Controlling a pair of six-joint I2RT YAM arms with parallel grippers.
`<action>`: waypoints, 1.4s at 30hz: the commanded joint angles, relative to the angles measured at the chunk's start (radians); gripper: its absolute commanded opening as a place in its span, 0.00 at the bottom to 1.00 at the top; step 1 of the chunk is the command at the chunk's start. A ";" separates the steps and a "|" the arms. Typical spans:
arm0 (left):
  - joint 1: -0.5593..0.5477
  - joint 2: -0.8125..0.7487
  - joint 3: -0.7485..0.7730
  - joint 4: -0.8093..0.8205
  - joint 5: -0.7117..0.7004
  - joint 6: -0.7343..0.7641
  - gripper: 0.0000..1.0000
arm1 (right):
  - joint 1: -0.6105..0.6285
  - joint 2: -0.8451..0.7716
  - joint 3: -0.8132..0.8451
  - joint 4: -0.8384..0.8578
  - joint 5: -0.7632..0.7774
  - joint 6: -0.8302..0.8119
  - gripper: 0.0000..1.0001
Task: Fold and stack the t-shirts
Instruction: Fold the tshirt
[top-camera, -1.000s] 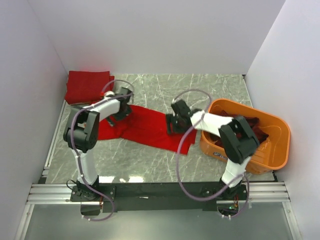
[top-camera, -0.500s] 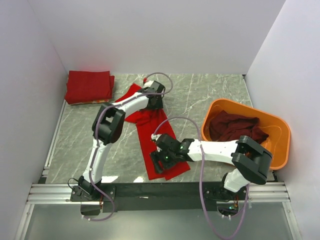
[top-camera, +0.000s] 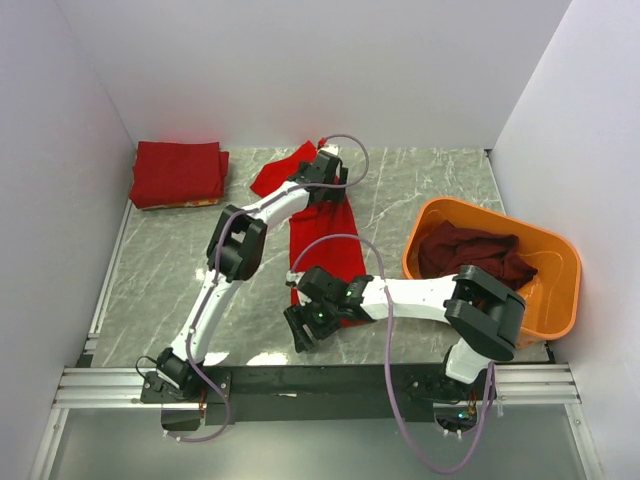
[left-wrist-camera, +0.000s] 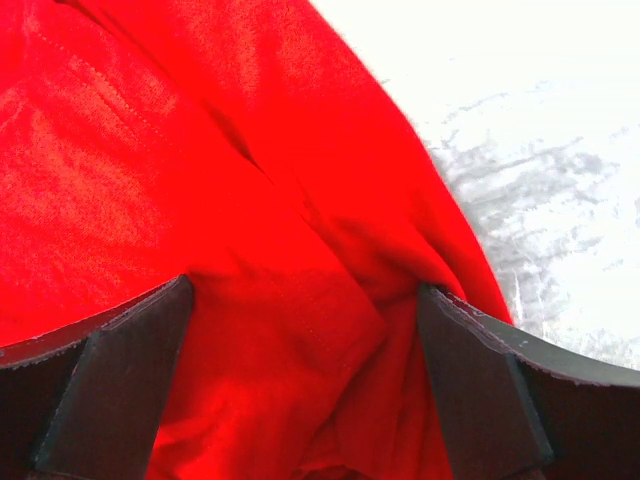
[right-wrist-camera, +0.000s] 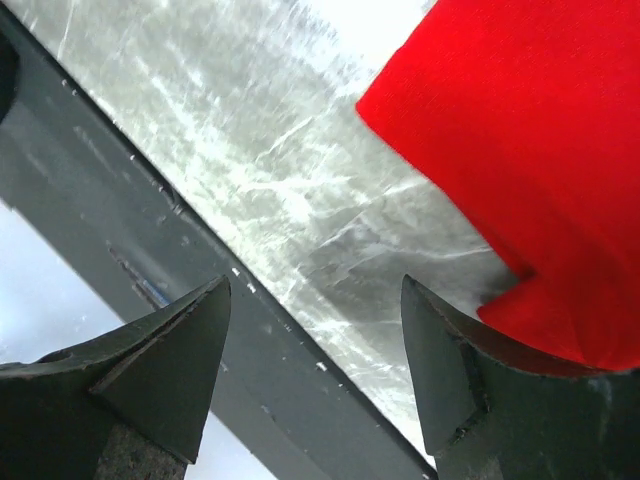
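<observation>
Grey marble table (top-camera: 430, 190) carries the red t-shirt (top-camera: 335, 222) stretched lengthwise at its middle; the left gripper (left-wrist-camera: 305, 290) gapes over bunched cloth at the far end, the right gripper (right-wrist-camera: 315, 290) open and empty beside the near corner. Both should likely pinch matching corners before folding. From above, the arms hide collar and hem.
</observation>
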 joint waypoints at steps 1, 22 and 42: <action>-0.001 -0.086 -0.062 0.060 0.108 0.113 0.99 | 0.005 -0.032 0.071 -0.036 0.073 -0.030 0.76; 0.193 -0.217 -0.121 -0.060 -0.003 -0.198 0.99 | -0.238 0.193 0.367 -0.159 0.429 -0.076 0.76; 0.244 0.021 0.049 -0.070 0.059 -0.225 0.99 | -0.034 0.163 0.140 -0.152 0.348 -0.021 0.76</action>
